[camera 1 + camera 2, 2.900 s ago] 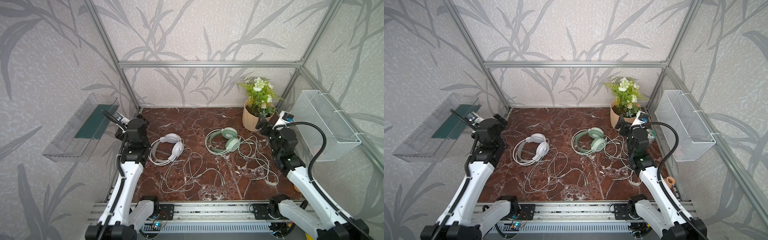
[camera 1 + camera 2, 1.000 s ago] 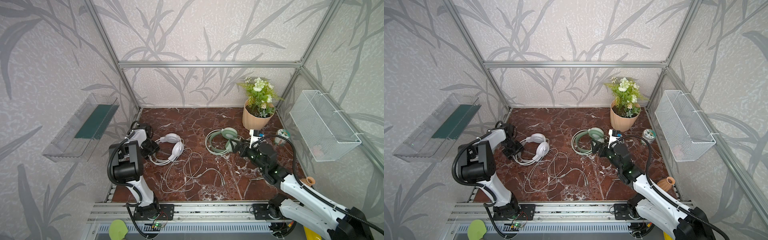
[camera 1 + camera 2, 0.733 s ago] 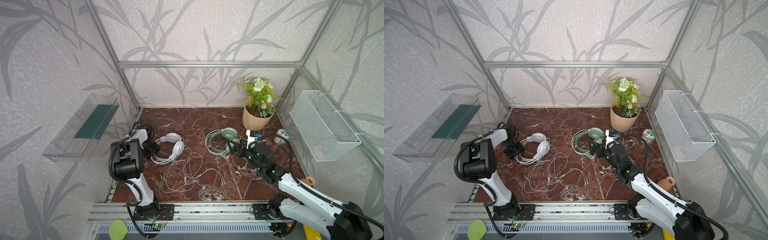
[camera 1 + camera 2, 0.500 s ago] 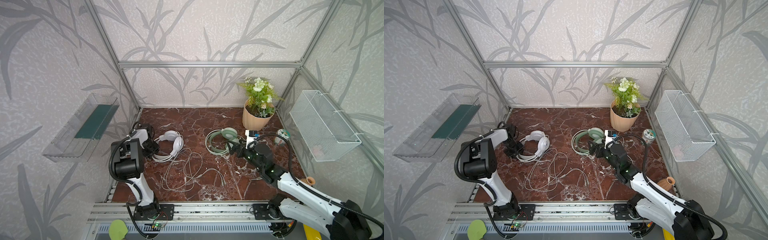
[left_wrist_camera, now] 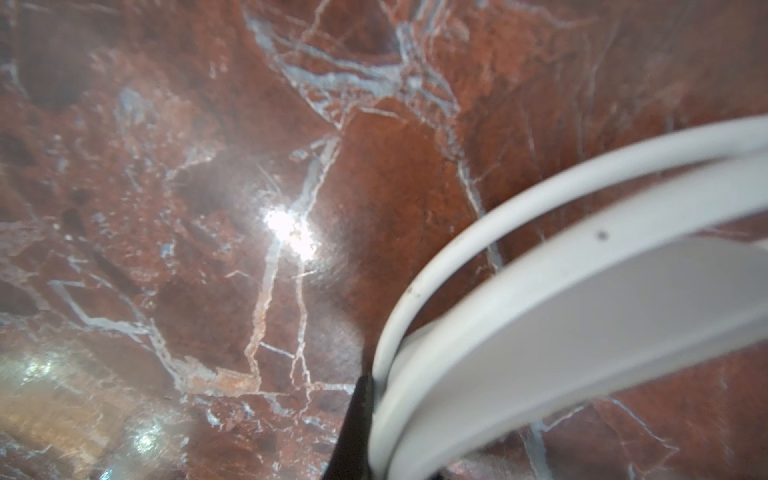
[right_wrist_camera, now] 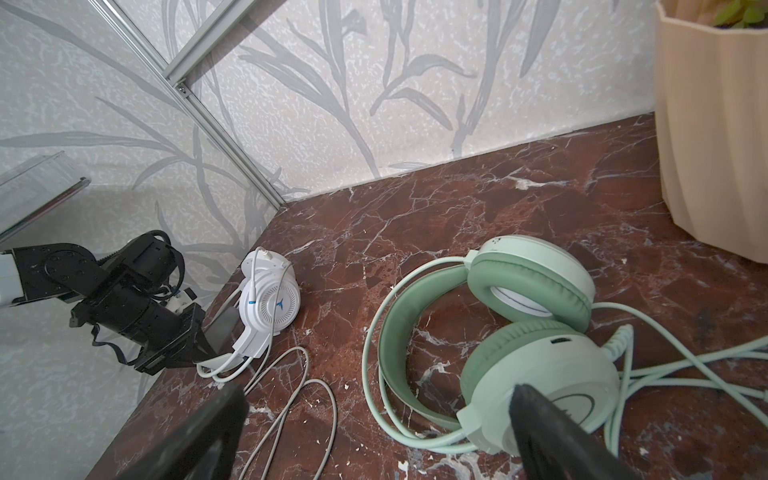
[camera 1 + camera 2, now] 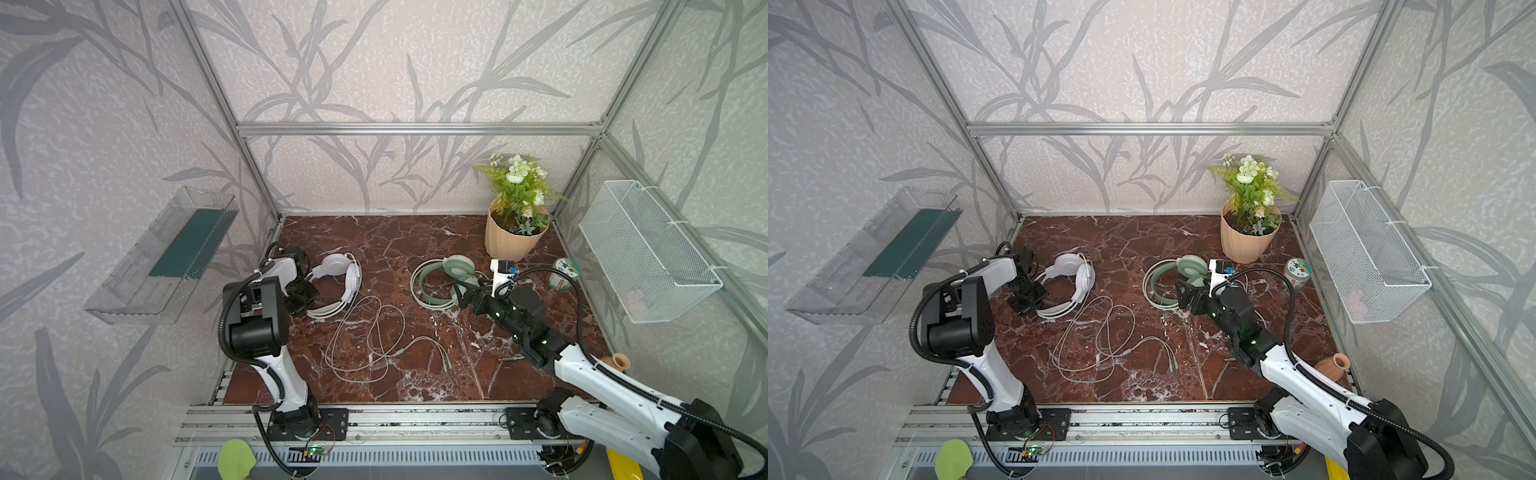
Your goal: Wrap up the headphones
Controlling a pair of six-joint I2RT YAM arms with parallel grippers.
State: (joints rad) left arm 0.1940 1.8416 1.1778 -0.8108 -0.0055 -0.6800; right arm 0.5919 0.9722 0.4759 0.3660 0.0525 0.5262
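Both top views: grips white headset [image 7: 334, 266] band with left jaws, holds right jaws wide open by green headset [image 7: 457, 265]; leaves 2 cables [image 7: 376, 332] loose on bench [image 7: 395, 237], wrapping unstarted.

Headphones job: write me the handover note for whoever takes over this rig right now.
Left pincer: shut on the headband of the white wired over-ear headset, at the left of the red-brown marble tabletop.
Right pincer: open, holding nothing, at the pale mint green wired over-ear headset, right of centre.
Done: one grasp only; no wrapping.
To do: both thin pale cables lie loose on the marble; wrap each.
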